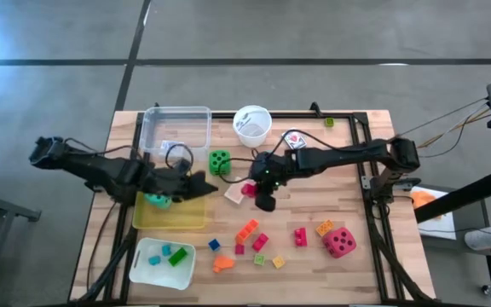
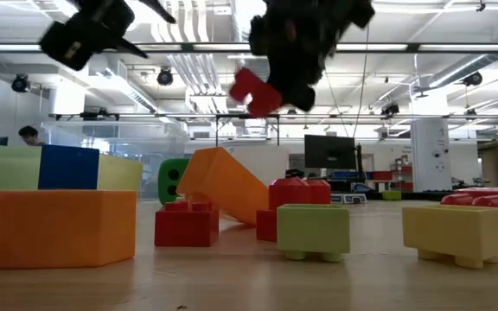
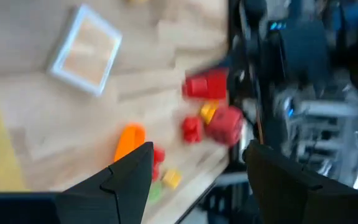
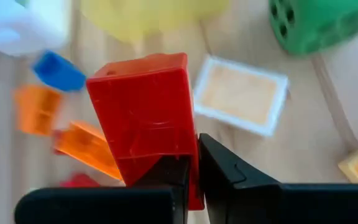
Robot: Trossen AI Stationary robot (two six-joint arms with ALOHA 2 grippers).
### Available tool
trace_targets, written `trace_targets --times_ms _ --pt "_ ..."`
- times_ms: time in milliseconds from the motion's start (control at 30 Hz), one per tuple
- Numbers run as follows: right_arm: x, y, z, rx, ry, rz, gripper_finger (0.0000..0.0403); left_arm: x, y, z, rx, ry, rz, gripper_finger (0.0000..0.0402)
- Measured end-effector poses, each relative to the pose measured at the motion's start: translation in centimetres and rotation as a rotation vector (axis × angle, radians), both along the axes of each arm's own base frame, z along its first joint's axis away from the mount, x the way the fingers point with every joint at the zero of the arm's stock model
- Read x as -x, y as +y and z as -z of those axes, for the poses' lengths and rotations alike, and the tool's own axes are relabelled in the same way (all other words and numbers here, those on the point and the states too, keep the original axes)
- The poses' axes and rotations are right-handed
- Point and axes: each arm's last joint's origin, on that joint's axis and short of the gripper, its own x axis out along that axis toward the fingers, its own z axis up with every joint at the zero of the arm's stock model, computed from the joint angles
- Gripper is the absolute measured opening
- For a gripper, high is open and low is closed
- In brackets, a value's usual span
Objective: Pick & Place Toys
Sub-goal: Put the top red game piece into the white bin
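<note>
On a wooden bench [image 1: 314, 256] scattered with bright plastic blocks, the right gripper [image 4: 194, 163] hangs above the middle of the surface, jaws shut on a red block [image 4: 146, 106] lifted clear of the wood. The left gripper [image 3: 197, 171], jaws parted and empty, hovers over the yellow tray [image 1: 177, 215], near the green die [image 1: 219, 160] and the clear tray [image 1: 176, 126].

Red block [image 4: 146, 118]: lower end hidden between right gripper [image 4: 194, 171] fingers.
Green die [image 4: 319, 22]: cut off by edge.
Teal toy [image 1: 158, 200]: mostly hidden under the left arm, possibly a die.
</note>
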Motion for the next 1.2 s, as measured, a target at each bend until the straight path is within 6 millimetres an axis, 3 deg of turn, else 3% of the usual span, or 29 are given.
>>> trace_targets --times_ms 333,667,833,1200 --pt "-1.3 1.0 -6.6 -0.033 -0.156 -0.036 0.0018 -2.6 1.3 -0.8 -0.147 -0.161 0.085 0.0243" --pt "-1.3 1.5 -7.7 -0.246 -0.163 -0.176 0.0018 -3.2 0.4 -2.2 -0.801 -0.257 0.403 0.0243" --pt "-1.3 1.4 -7.8 -0.275 -0.159 -0.150 0.0017 -3.3 -0.3 -3.3 -0.920 -0.400 0.496 0.0243" --pt "-1.5 0.9 -8.1 -0.341 -0.172 -0.117 0.0017 -3.3 -0.6 -3.1 -0.905 -0.426 0.601 0.0243"
